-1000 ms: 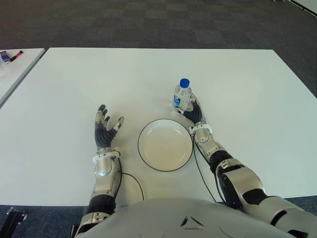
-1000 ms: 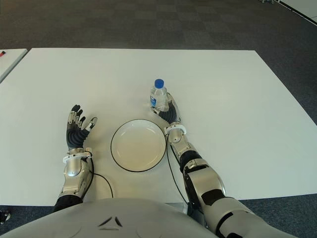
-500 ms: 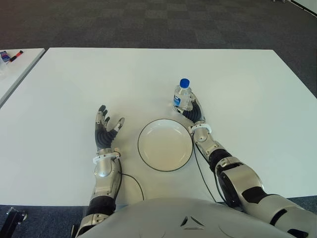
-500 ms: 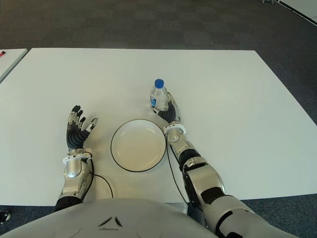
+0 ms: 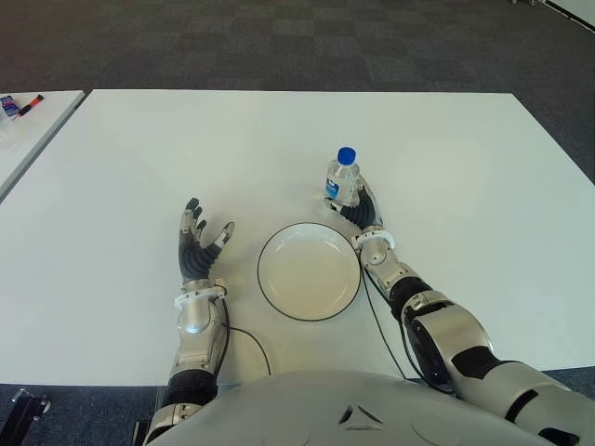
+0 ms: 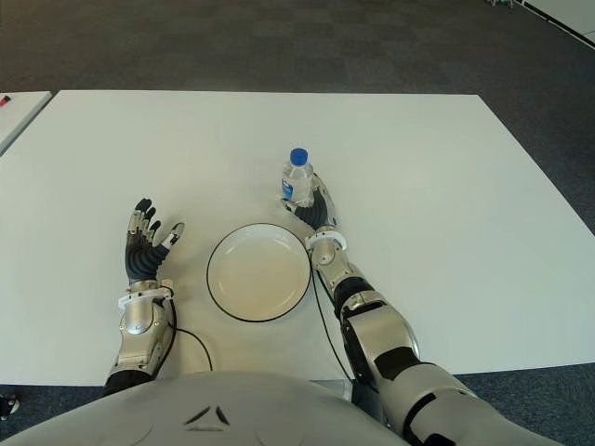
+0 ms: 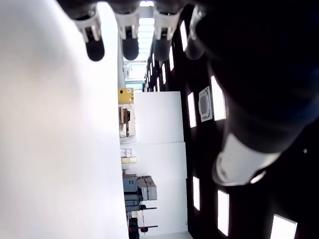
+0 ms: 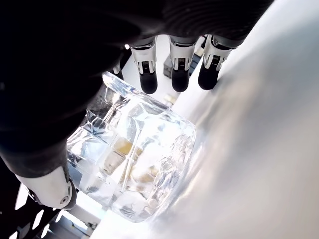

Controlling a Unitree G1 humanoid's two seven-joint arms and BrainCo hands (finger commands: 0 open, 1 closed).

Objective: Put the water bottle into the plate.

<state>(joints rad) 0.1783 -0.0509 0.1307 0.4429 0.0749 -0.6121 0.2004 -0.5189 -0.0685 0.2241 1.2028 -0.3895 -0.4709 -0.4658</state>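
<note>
A small clear water bottle (image 5: 343,179) with a blue cap stands upright on the white table (image 5: 186,149), just beyond the far right rim of the plate. The white plate (image 5: 309,271) with a dark rim lies empty in front of me. My right hand (image 5: 363,206) is pressed close against the bottle's right side. In the right wrist view the bottle (image 8: 134,164) fills the palm side while the fingers (image 8: 179,69) stay straight past it, not curled around it. My left hand (image 5: 198,243) shows left of the plate, fingers spread, holding nothing.
A second white table (image 5: 28,121) stands at the far left with markers (image 5: 23,104) on it. Dark carpet lies beyond the table's far edge. A thin cable (image 5: 249,336) runs on the table near my left forearm.
My right hand has edged slightly forward and left, closer against the bottle. The bottle, plate and left hand have stayed where they were.
</note>
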